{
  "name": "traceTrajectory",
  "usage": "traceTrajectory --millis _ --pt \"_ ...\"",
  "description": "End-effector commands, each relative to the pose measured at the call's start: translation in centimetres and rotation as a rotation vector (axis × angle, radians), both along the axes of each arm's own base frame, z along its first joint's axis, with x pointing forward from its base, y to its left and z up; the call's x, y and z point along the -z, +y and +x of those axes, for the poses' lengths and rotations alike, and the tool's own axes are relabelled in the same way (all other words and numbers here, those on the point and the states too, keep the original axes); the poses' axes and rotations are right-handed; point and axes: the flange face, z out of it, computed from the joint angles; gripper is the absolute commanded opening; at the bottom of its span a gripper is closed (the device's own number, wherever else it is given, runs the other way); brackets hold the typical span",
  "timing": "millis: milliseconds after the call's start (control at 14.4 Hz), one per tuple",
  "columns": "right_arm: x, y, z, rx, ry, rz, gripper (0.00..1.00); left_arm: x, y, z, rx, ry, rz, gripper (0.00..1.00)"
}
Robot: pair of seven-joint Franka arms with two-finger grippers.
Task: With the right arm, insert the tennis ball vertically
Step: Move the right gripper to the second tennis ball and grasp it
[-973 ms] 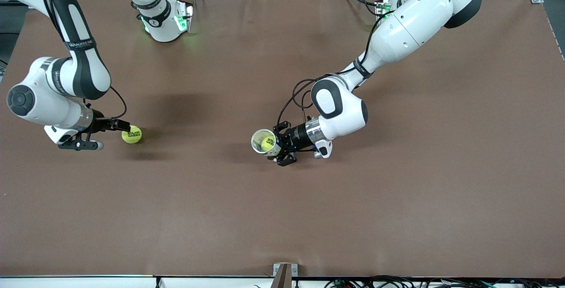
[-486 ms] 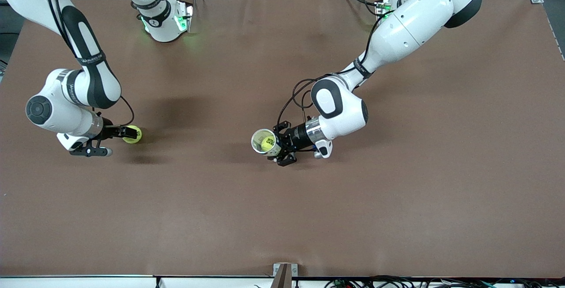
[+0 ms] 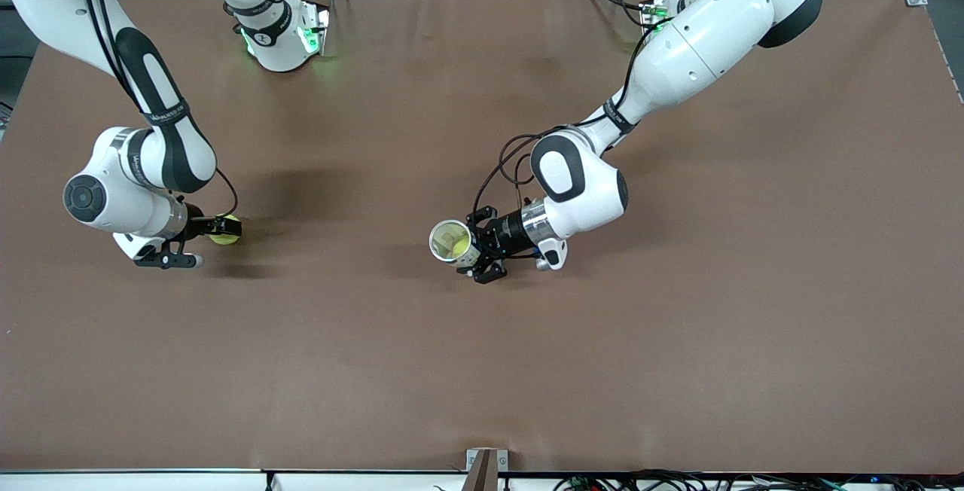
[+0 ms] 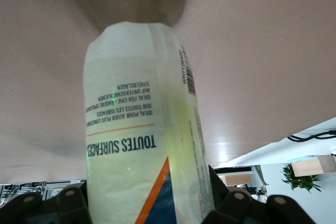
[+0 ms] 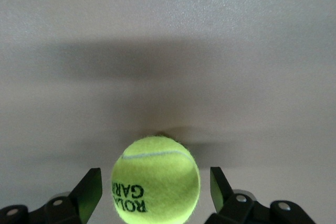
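Left gripper [image 4: 152, 211] clamps tube [image 4: 139, 129], clear plastic w/ printed label "TOUTES SURFACES"; yellow-green contents visible thru wall. Tube sits over brown table [image 4: 262, 51].

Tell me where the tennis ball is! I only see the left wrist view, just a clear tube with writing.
Observer: The yellow-green felt tennis ball sits on the brown table, toward the right arm's end.
Operator: Is anyone grabbing it?
Observer: The right gripper has open fingers on either side of it, with gaps.
Operator: Is my tube empty?
Observer: No, the front view shows something yellow inside the clear plastic tube that the left gripper holds.
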Motion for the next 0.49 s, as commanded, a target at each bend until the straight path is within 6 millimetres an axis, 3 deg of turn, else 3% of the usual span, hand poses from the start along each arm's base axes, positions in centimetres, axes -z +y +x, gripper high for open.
traceTrajectory --millis 0,278,417 --pt "0.64 -0.18 -0.27 -0.010 0.001 -0.003 0.72 -1.06 0.36 -0.55 -0.003 -0.011 0.002 0.73" --pt "1.00 -0.08 -0.35 -0.013 0.004 -0.002 0.49 -1.06 0.44 -0.48 -0.007 -0.007 0.001 0.73" --pt "0.39 0.60 -0.37 -0.025 0.018 0.000 0.44 -1.06 0.36 -0.55 -0.005 -0.007 0.001 0.72"
